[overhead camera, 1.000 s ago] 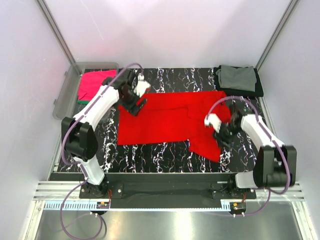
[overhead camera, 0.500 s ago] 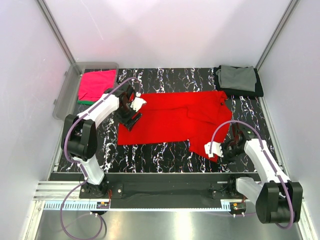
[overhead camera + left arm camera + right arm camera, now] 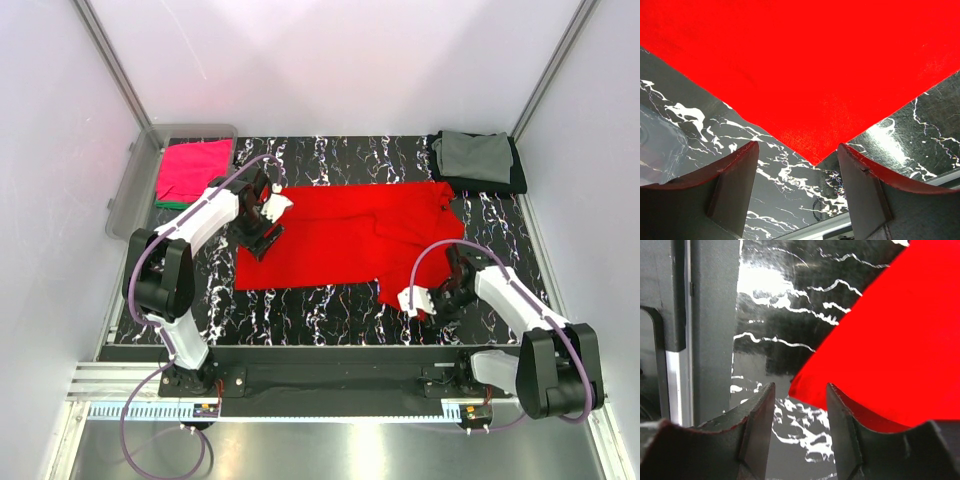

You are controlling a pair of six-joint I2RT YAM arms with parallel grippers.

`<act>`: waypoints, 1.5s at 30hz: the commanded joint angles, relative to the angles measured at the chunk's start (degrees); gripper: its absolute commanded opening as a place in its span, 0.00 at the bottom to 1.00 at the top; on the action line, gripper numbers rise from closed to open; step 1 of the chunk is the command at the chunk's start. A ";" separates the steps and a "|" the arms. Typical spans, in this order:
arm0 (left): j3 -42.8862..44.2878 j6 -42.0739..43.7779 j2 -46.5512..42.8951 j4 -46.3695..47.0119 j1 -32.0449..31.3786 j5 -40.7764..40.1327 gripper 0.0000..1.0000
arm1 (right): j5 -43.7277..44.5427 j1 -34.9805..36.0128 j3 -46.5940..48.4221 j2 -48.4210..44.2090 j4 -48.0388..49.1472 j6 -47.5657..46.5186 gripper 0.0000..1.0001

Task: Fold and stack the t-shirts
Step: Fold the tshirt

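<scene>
A bright red t-shirt (image 3: 340,235) lies spread across the middle of the black marbled table. My left gripper (image 3: 256,244) is open at the shirt's left edge. In the left wrist view a pointed corner of the red cloth (image 3: 815,60) reaches down between my open left gripper (image 3: 797,147) without touching the fingers. My right gripper (image 3: 437,303) is open at the shirt's near right corner. In the right wrist view that corner (image 3: 900,340) lies just ahead of my right gripper (image 3: 800,390), against the right finger (image 3: 840,420).
A clear plastic bin (image 3: 125,195) at the far left holds a folded magenta-pink shirt (image 3: 192,168) over a green one (image 3: 165,204). A folded grey shirt (image 3: 475,155) lies on a black one (image 3: 515,180) at the far right corner.
My left gripper came down along the shirt's left edge, then stayed. My right gripper moved toward the near edge, off the shirt's middle right to its near right corner.
</scene>
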 commanded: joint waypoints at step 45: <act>-16.40 16.61 -6.97 0.09 -3.20 1.56 0.52 | 4.37 3.37 1.60 2.72 3.44 11.25 0.03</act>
